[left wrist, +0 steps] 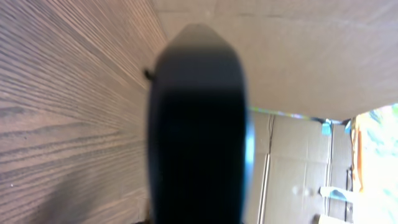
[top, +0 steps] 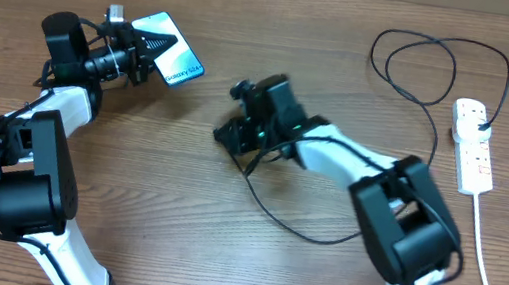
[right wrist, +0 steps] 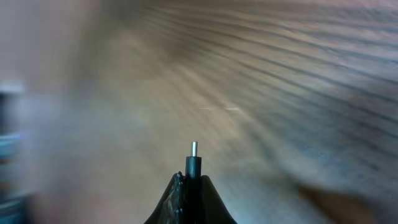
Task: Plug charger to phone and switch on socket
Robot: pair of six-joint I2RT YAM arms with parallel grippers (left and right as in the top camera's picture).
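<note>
In the overhead view my left gripper [top: 152, 51] is shut on the phone [top: 176, 60], which is lifted at the back left with its lit blue-and-white screen up. The left wrist view shows the phone's dark back [left wrist: 196, 124], edge-on; my fingers there are hidden. My right gripper [top: 228, 135] is at mid-table, shut on the charger's small plug tip [right wrist: 193, 163], whose metal pin pokes out past the fingers. The thin black cable [top: 292, 231] trails from it, loops at the back right and ends at the white socket [top: 473, 150].
The socket's thick white cord [top: 483, 268] runs down the right side to the front edge. The cable loops [top: 430, 52] lie at the back right. Cardboard boxes [left wrist: 298, 162] stand beyond the table in the left wrist view.
</note>
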